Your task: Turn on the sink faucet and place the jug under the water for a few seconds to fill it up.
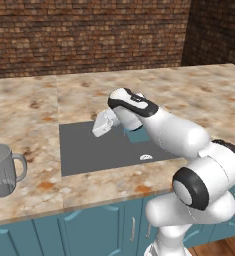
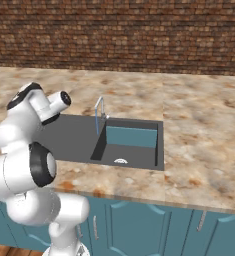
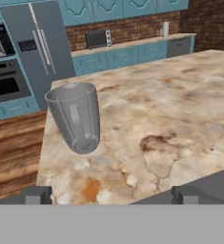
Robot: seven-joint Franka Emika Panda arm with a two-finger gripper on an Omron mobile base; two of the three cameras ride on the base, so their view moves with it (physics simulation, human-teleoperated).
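Currently one jug (image 1: 5,170) upright at left edge of the left base view, well apart from the one sink (image 1: 84,147) and one faucet (image 2: 99,112) at centre; gripper (image 3: 111,194) spread wide, holding nothing, jug (image 3: 75,116) ahead.

Jug (image 1: 4,170) on counter (image 1: 34,105) – left of sink (image 1: 99,147); faucet (image 2: 99,114) prob. behind.

I read the jug (image 3: 76,117) as translucent grey glass, smooth and faintly glossy. The counter (image 3: 170,114) looks like polished mottled stone in beige and rust. The sink (image 2: 131,150) is matt dark grey with teal walls, the sink faucet (image 2: 99,114) thin silvery metal, and the back wall (image 1: 84,35) rough brick.
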